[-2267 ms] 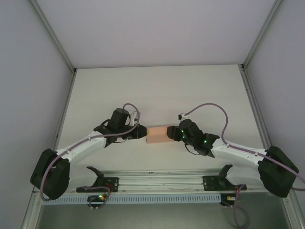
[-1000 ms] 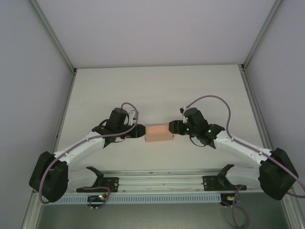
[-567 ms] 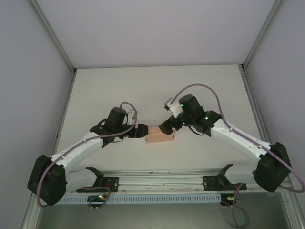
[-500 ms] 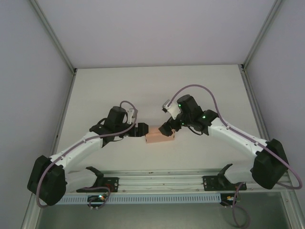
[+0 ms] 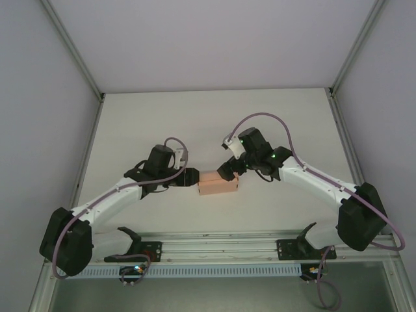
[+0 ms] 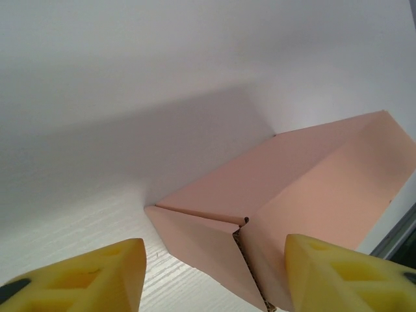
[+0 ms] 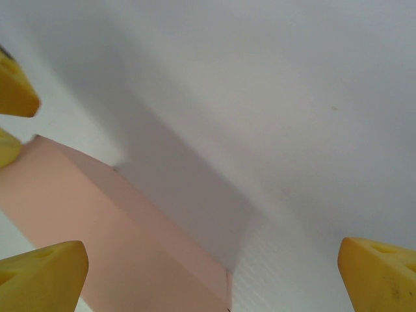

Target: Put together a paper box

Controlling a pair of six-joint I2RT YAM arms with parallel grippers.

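Note:
The paper box (image 5: 218,185) is a small closed salmon-pink box lying on the white table between both arms. My left gripper (image 5: 193,179) sits at its left end. In the left wrist view the left gripper (image 6: 214,279) is open and the box's (image 6: 312,175) end flap lies between its yellow fingertips (image 6: 97,273); the left one stands clear of the card. My right gripper (image 5: 227,172) hovers over the box's back right part. Seen from the right wrist, the right gripper (image 7: 211,273) is wide open above the box (image 7: 78,214), holding nothing.
The white table (image 5: 214,117) stretches back to grey walls on three sides. A metal rail (image 5: 221,247) with two black mounts runs along the near edge. Metal posts line the left and right sides.
My right gripper left the box's right end, rose, swung over its back right part and opened wide. The left gripper stayed at the left end. The box has barely shifted.

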